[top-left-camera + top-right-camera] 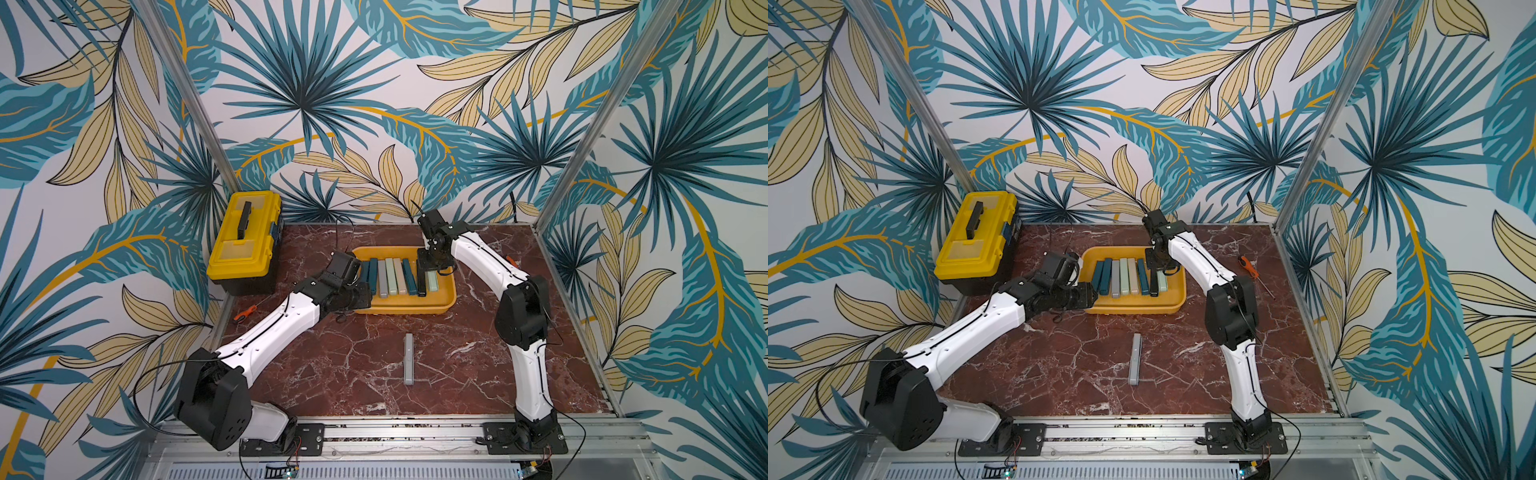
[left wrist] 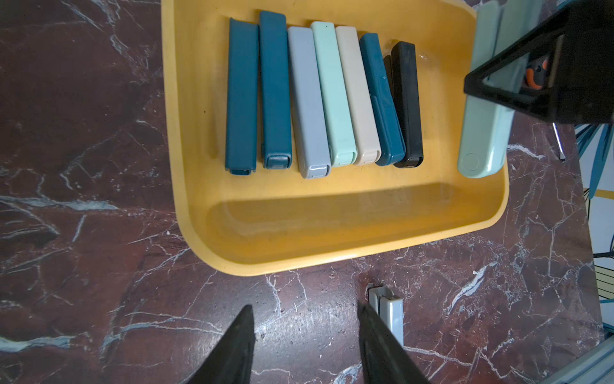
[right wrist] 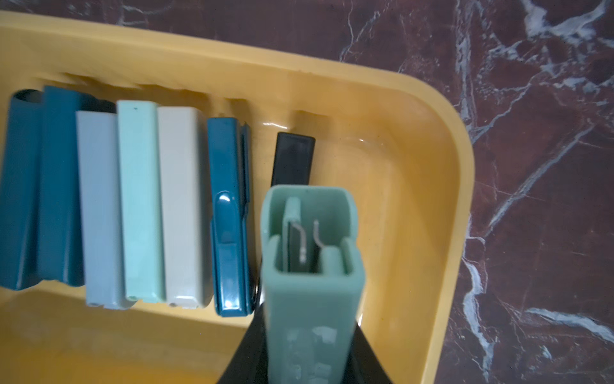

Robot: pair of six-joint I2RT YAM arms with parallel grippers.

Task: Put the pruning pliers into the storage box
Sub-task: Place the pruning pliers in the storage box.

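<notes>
The storage box point(image 1: 405, 309) is an orange-yellow tray at the middle back of the table, in both top views. Several pruning pliers point(image 2: 332, 93) lie side by side in it: teal, grey, pale green, beige and black bars. My right gripper point(image 3: 310, 349) is shut on a pale green pruning pliers bar point(image 3: 312, 299), held just over the tray's right part beside the black bar point(image 3: 292, 159). One grey bar point(image 1: 409, 359) lies on the table in front of the tray. My left gripper point(image 2: 305, 307) hangs open with nothing in it at the tray's front left corner.
A yellow lidded toolbox point(image 1: 245, 245) stands at the back left. A small orange-handled tool point(image 1: 245, 312) lies by the left table edge. An orange-handled screwdriver point(image 1: 1252, 270) lies right of the right arm. Metal posts stand at the table's back corners.
</notes>
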